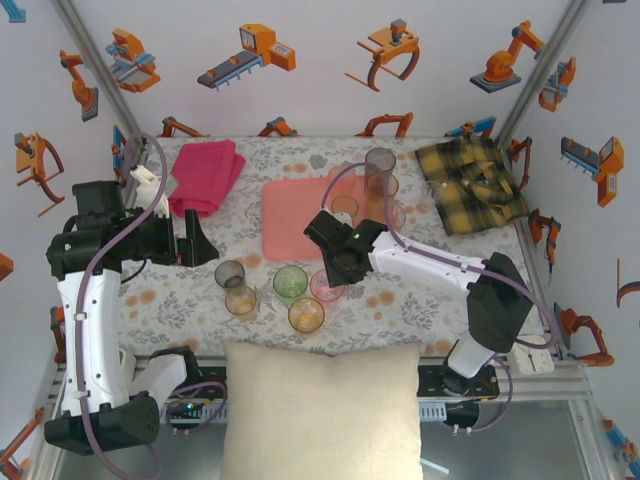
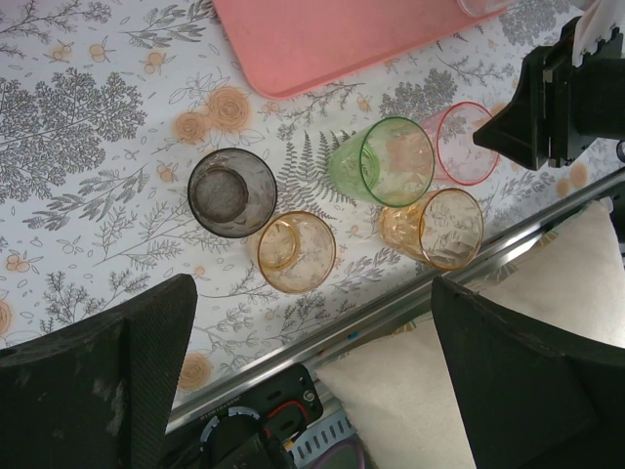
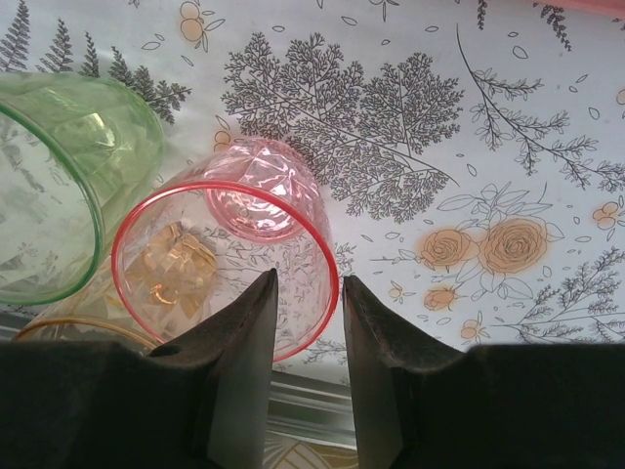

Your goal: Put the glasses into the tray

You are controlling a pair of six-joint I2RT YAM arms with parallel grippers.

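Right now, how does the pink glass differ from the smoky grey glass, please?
The pink glass is rosy, the smoky grey glass dark. The right gripper straddles the pink glass's rim; the smoky grey glass stands untouched. Both stand upright on the table, outside the tray.

Your top external camera sits high above and behind the arm bases, looking down and forward across the whole worktop point(image 1: 180, 300), far enough back to take in both arms. Your left wrist camera looks down past the left hand point(image 2: 311, 293) from moderate height at the worktop's near edge, the glasses point(image 2: 298, 252) there and a corner of the tray point(image 2: 332, 39). Your right wrist camera hangs very close behind the right hand point(image 3: 309, 283), on the pink glass point(image 3: 259, 195) and green glass point(image 3: 59, 195), which all three views share.
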